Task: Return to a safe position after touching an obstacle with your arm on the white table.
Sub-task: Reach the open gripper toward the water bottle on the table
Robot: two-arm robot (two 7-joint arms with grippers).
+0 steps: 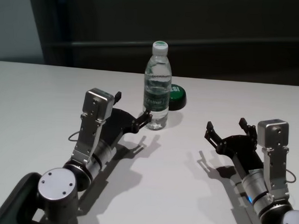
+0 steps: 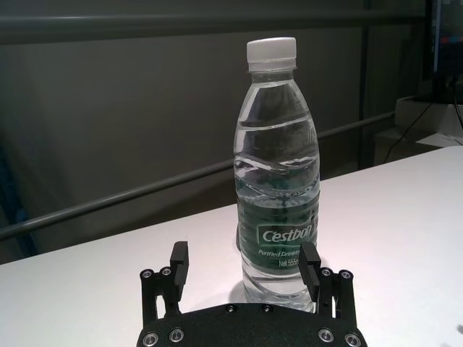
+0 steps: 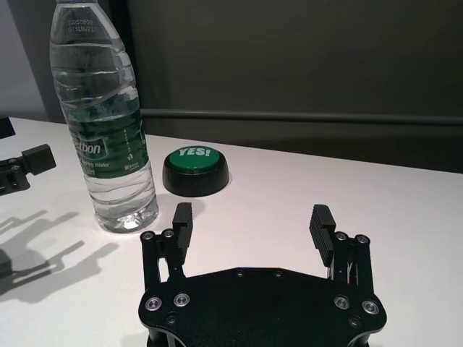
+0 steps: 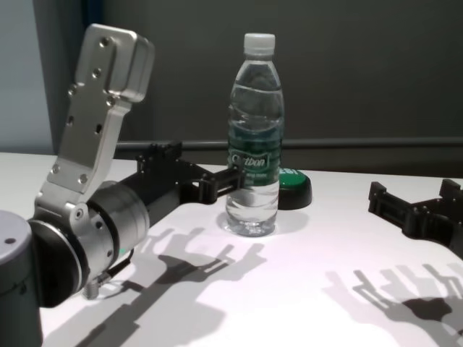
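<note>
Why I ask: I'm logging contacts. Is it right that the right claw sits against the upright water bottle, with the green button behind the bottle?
Wrong arm. The left claw is the one at the water bottle, as the head view shows; the right claw is well apart from it. The bottle is upright, the green button behind it.

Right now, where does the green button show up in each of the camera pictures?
Head: green button right of and behind the water bottle.
Left wrist: not visible.
Right wrist: button centre, beside the bottle.
Chest: button peeking from behind the bottle.
Shared landmark: the bottle.
</note>
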